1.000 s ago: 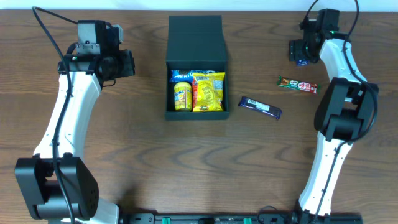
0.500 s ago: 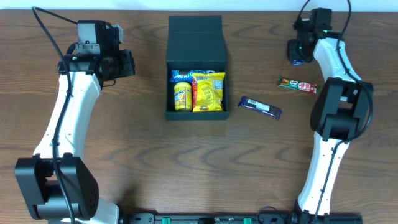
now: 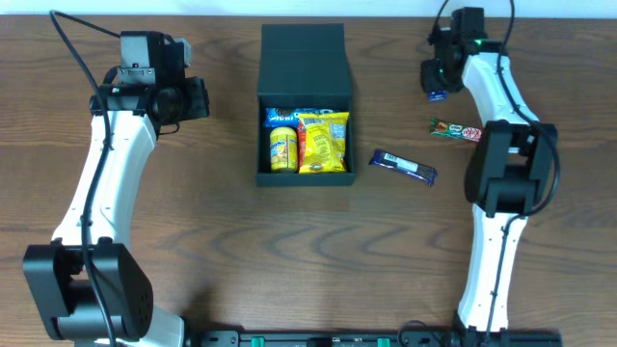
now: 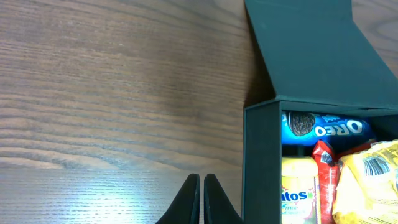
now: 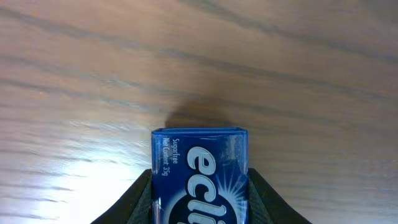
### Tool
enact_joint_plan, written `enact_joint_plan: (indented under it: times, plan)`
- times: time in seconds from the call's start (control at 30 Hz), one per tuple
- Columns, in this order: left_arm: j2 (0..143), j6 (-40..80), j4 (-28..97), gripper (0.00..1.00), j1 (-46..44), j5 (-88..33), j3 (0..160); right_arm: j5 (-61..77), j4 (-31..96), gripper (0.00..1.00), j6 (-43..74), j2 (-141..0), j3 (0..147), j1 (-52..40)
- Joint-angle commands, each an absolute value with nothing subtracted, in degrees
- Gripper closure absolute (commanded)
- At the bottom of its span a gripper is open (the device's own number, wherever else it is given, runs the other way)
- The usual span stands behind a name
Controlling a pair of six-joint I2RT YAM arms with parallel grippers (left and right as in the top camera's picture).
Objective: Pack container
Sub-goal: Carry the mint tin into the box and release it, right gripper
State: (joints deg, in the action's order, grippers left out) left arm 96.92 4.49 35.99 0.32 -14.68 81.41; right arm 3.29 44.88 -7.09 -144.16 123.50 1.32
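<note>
Right gripper shifted left along frame top, clamping blue mint pack; left gripper pinched shut, empty. Risk: shallow grip may drop pack short of container.

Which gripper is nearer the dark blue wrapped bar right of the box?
Right. The right gripper, gripping a blue mint tin, hangs behind the bar; left gripper sits left of the black box.

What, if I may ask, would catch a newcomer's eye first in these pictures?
The open black container at top centre, packed with a yellow chip bag and blue Oreo pack. At top right, the right end effector grips a blue Eclipse pack; a purple bar and a green-red bar lie nearby.
</note>
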Motion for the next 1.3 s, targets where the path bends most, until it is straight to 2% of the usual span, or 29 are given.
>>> enact_joint_plan:
  times: [0.0,0.17,0.47,0.73,0.83,0.93,1.27]
  plan:
    - [97.1,4.7,36.2,0.94,0.4,-14.9,81.5,5.8,46.5,0.99,-5.8,-143.8,130.2,-0.5]
    - [97.1,4.7,36.2,0.94,0.4,-14.9,81.5,8.0,51.0,0.99,-1.7,-139.1,136.9,-2.7]
    - [97.1,4.7,36.1,0.94,0.4,-12.0,81.5,13.6,59.7,0.99,9.1,-127.3,136.8,-8.1]
    - [97.1,0.3,36.2,0.94,0.4,-11.4,81.5,13.2,67.9,0.99,17.5,-126.9,135.7,-22.0]
    - [97.1,-2.0,36.2,0.94,0.4,-11.4,81.5,8.1,69.2,0.99,21.2,-127.0,134.6,-26.8]
    - [97.1,-3.6,36.1,0.94,0.4,-11.4,81.5,2.5,69.6,0.99,25.0,-127.0,131.7,-30.1]
    - [97.1,-7.2,36.2,0.94,0.4,-11.6,81.5,3.6,62.5,0.99,30.8,-127.0,117.6,-36.4]
